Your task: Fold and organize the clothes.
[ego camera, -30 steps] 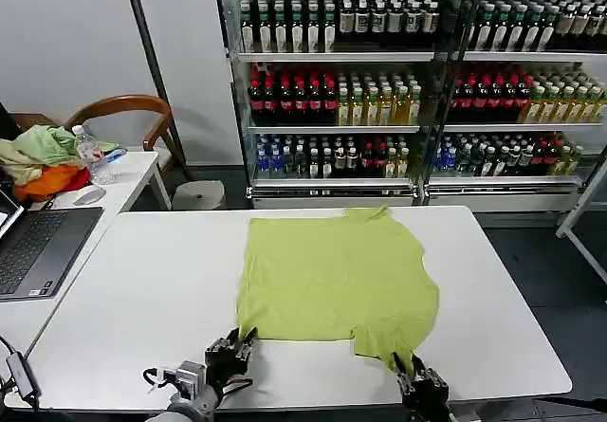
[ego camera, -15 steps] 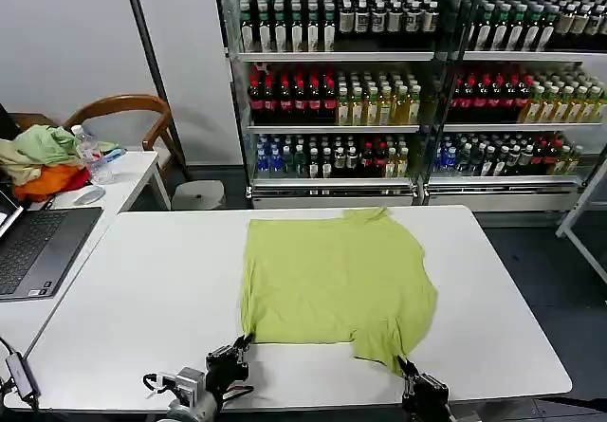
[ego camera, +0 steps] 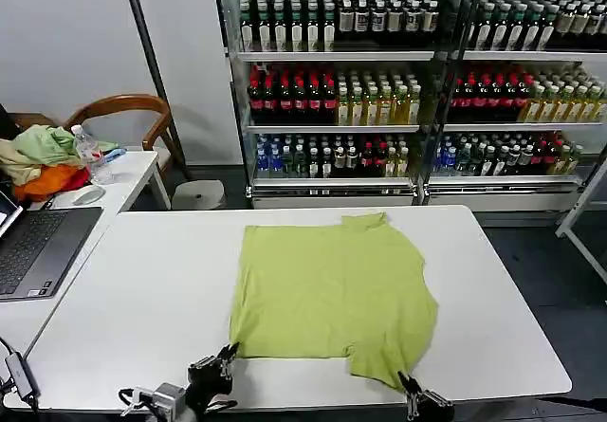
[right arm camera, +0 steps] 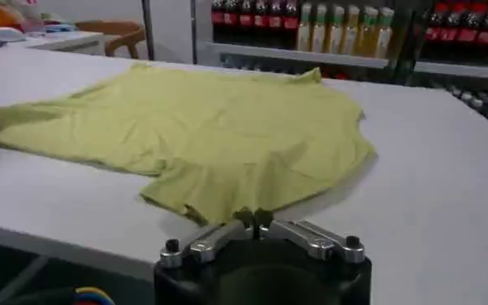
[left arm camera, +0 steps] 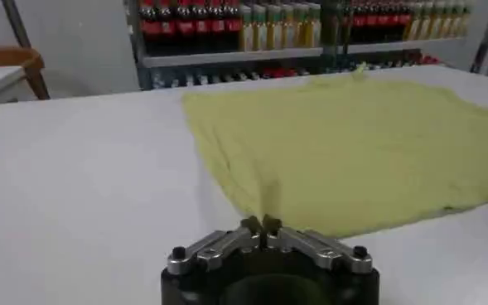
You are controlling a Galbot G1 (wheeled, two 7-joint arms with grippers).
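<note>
Yellow-green T-shirt (ego camera: 332, 294) pinched by both closed tools.

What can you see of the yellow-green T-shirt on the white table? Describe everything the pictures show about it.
The T-shirt is plain lime yellow-green, soft and cotton-like, with slight wrinkles. It lies spread flat on the white table, collar toward the right, one short sleeve near the front edge. The left tool pinches its near left corner, the right tool its near right sleeve tip; both are closed on the cloth.

Both grippers have drawn the T-shirt (ego camera: 327, 289) toward the table's near edge.
</note>
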